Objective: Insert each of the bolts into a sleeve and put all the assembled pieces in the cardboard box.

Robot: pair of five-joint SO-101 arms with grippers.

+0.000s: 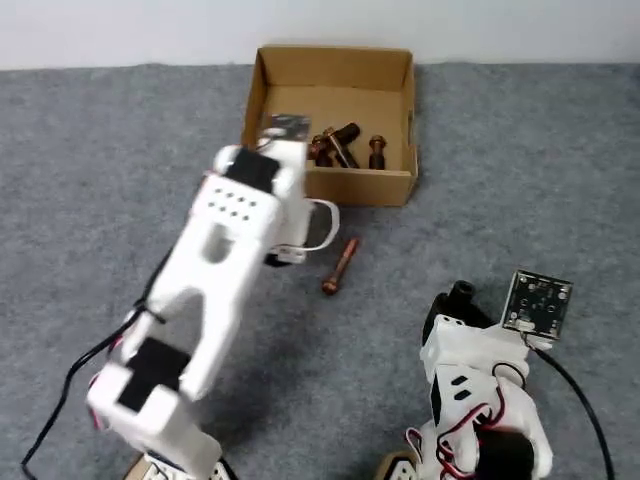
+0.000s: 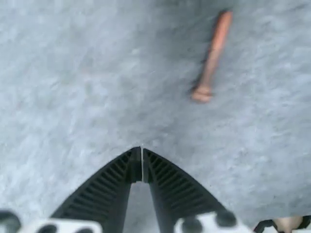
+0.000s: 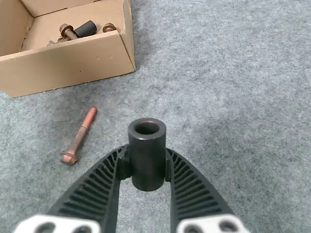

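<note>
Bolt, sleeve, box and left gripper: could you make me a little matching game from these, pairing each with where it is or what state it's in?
Things:
1. loose bolt
2. sleeve
3. cardboard box
4. left gripper

Places or states:
A. shut, with nothing in it
B. lying on the grey carpet
C. clamped in the right gripper
D. has bolts and sleeves inside

Pairs: 1-B, 2-C, 3-D, 4-A.
</note>
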